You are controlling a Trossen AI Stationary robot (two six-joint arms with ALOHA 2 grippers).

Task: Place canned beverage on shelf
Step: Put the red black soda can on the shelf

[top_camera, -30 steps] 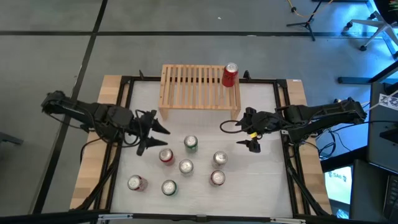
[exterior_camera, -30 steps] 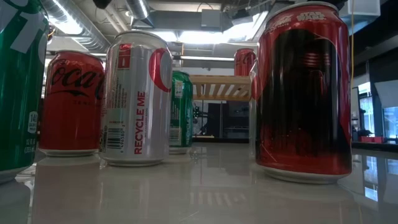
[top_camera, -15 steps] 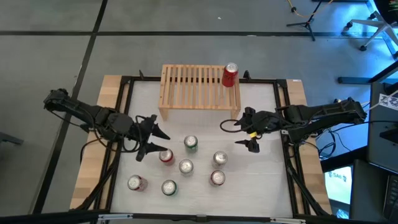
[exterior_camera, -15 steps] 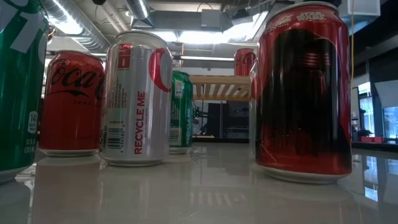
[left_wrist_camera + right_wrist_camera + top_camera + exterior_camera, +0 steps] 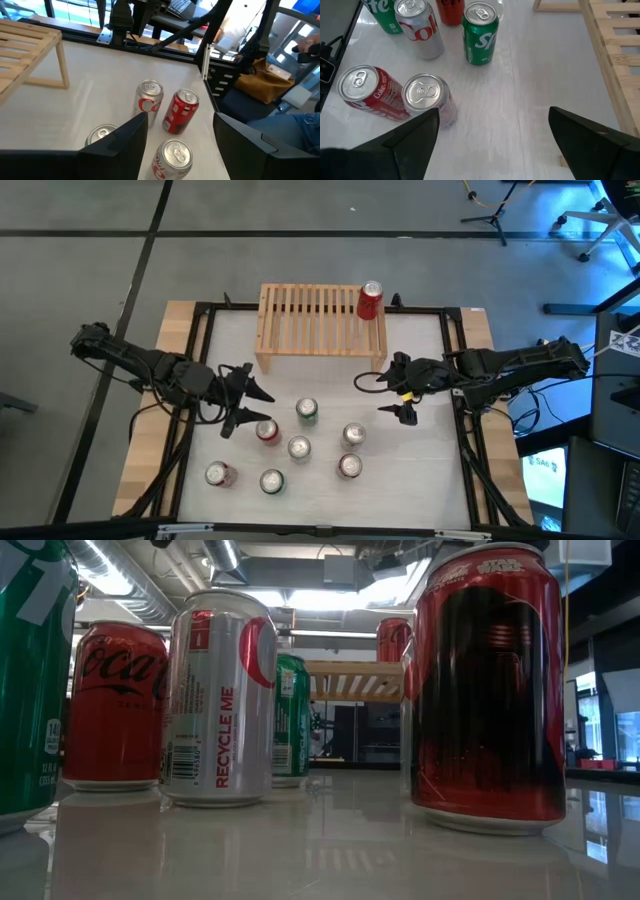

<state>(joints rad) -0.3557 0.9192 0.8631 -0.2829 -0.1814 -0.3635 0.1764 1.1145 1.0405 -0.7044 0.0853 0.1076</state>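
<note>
The light-wood slatted shelf (image 5: 320, 320) stands at the table's far edge, and a red can (image 5: 370, 300) stands upright on its right end. Several more cans stand upright on the table; the nearest to my left gripper is a red one (image 5: 268, 430), beside a green one (image 5: 307, 411). My left gripper (image 5: 247, 415) is open and empty just left of the red can. Its wrist view (image 5: 180, 117) looks over a red can (image 5: 181, 111) and silver cans (image 5: 149, 102). My right gripper (image 5: 372, 397) is open and empty, right of the cans and near the shelf's right leg; it also shows in its wrist view (image 5: 494, 112).
The other cans form a loose cluster in the table's middle and near part: silver ones (image 5: 299, 447) (image 5: 353, 435), a green one (image 5: 272, 481) and one at the near left (image 5: 219, 474). Bare slats lie left of the shelved can. A black frame (image 5: 200, 340) runs along the table's sides.
My left gripper has moved a little toward the table's near edge, closer to the red can, staying open. The cans and my right gripper have kept still.
</note>
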